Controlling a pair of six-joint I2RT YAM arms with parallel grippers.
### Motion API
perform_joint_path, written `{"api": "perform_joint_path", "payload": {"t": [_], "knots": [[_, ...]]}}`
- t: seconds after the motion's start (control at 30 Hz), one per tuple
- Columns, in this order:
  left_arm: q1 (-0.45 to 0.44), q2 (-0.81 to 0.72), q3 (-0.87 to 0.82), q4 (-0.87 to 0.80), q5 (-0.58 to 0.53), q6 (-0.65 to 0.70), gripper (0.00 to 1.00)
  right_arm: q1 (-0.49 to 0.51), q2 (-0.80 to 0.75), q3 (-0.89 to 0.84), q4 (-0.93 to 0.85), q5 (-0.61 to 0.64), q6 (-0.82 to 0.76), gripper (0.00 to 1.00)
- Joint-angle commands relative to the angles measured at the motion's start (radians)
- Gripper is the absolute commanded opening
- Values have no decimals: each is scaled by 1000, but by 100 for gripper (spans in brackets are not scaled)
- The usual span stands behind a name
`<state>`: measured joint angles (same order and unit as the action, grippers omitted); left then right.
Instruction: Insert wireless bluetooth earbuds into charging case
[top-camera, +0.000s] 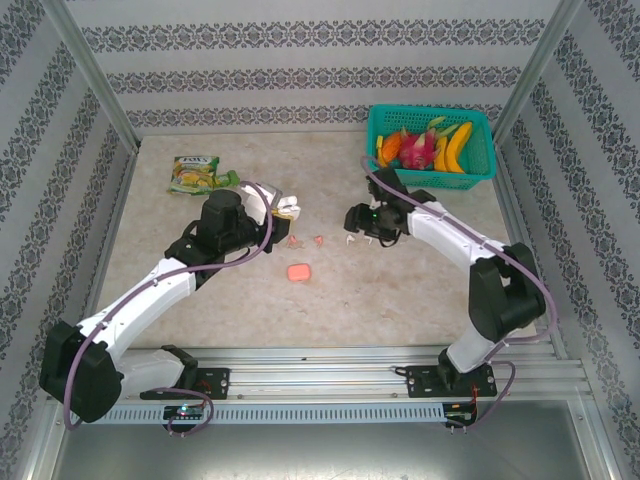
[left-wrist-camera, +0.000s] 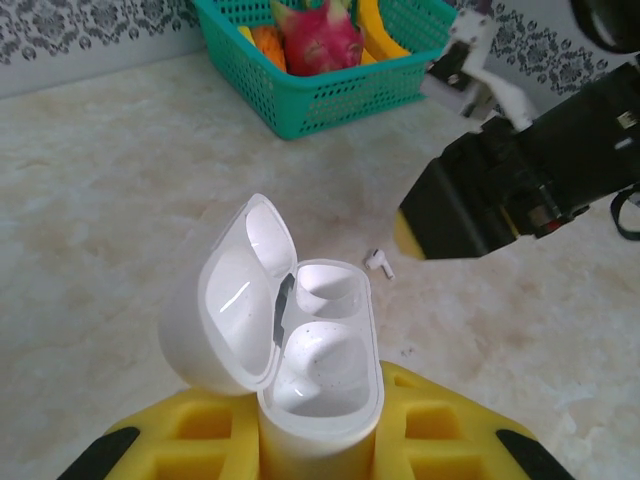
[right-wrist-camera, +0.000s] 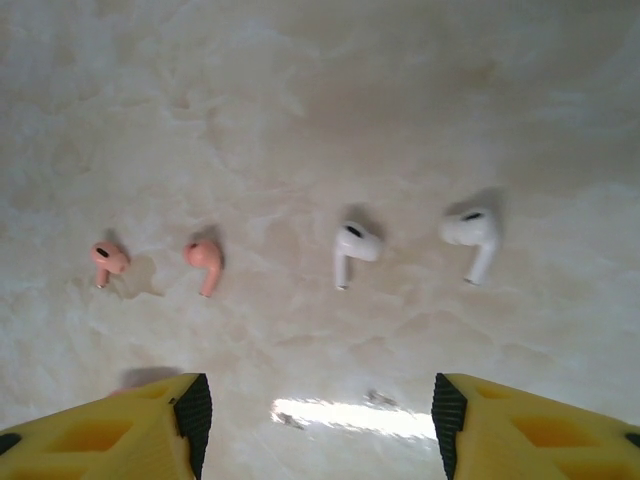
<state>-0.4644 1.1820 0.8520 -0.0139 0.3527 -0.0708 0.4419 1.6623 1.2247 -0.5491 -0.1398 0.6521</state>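
Note:
My left gripper (left-wrist-camera: 320, 445) is shut on a white charging case (left-wrist-camera: 322, 345) and holds it upright with its lid (left-wrist-camera: 232, 300) flipped open; both wells are empty. In the top view this gripper (top-camera: 283, 210) is left of centre. Four earbuds lie in a row on the table: two pale pink (right-wrist-camera: 108, 259) (right-wrist-camera: 205, 260) and two white (right-wrist-camera: 352, 245) (right-wrist-camera: 472, 232). My right gripper (right-wrist-camera: 320, 420) hovers over them, open, with nothing between its fingers (right-wrist-camera: 192, 415). From above, the pink earbuds (top-camera: 296, 241) (top-camera: 319, 240) lie between the grippers, the right gripper (top-camera: 358, 224) just beyond them.
A small pink case (top-camera: 298, 271) lies shut on the table, nearer the arms than the earbuds. A teal basket (top-camera: 480, 165) of toy fruit stands at the back right. A green snack packet (top-camera: 197, 174) lies at the back left. Patterned walls enclose the table.

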Motion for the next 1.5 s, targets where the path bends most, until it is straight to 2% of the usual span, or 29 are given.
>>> {"api": "perform_joint_path", "payload": {"t": [0.0, 0.3, 0.53, 0.87, 1.47], "knots": [[5, -33, -43, 186, -39, -43, 0, 43, 62, 81, -70, 118, 101, 61], [5, -10, -94, 355, -58, -134, 0, 102, 201, 190, -153, 252, 245, 59], [6, 24, -109, 432, -26, -162, 0, 113, 287, 242, -178, 249, 310, 57], [6, 54, -105, 446, 12, -155, 0, 116, 377, 282, -186, 247, 367, 55], [6, 64, -118, 456, 54, -148, 0, 101, 422, 298, -183, 255, 373, 52]]}}
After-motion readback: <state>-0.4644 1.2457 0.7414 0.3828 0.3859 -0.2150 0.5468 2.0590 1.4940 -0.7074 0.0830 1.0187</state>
